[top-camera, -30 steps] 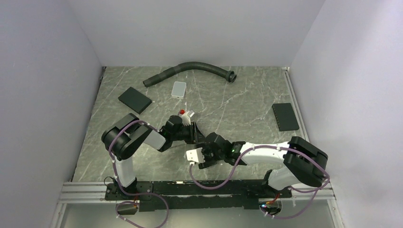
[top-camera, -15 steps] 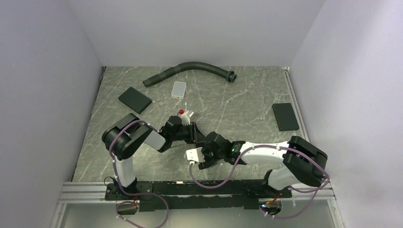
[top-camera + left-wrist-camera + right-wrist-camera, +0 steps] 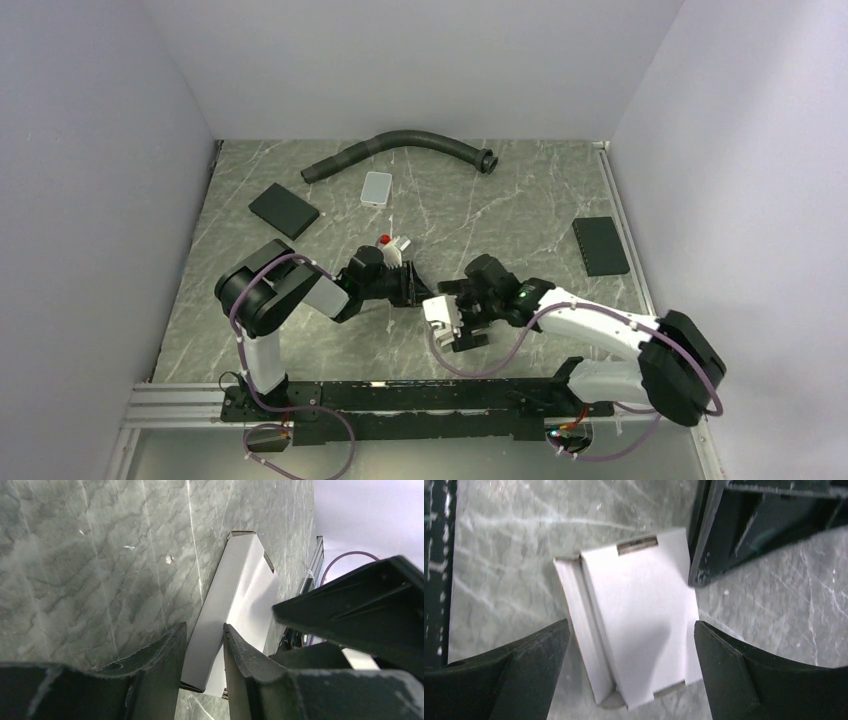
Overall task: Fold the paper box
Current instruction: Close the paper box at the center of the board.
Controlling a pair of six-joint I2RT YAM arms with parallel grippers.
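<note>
**Gripper state.** The right gripper point(image 3: 631, 630) hangs above the paper box point(image 3: 636, 605) with its jaws wide apart. One finger is at the lower left and one at the lower right of the right wrist view, and neither touches the cardboard. The left gripper point(image 3: 204, 632) is clamped on the near end of the box. The carton runs from between its two fingers toward the upper centre of the left wrist view.

**Position of the workpiece.** The box lies flat on the tabletop point(image 3: 499, 550), at the centre of the right wrist view. In the overhead view the two wrists cover it.

**Step in hand.** The sheet already forms a slim carton. A narrow strip along its left long edge sits stepped from the main panel, and a brown slit shows at the upper end. The task appears nearly complete, at the stage of seating the last flaps.

**Next move.** It calls for the left gripper to hold the carton steady. The right gripper then comes down squarely and presses or tucks the loose edge without crushing the thin wall.

**Contents.** The box is the only container. Its interior cannot be seen.
</note>
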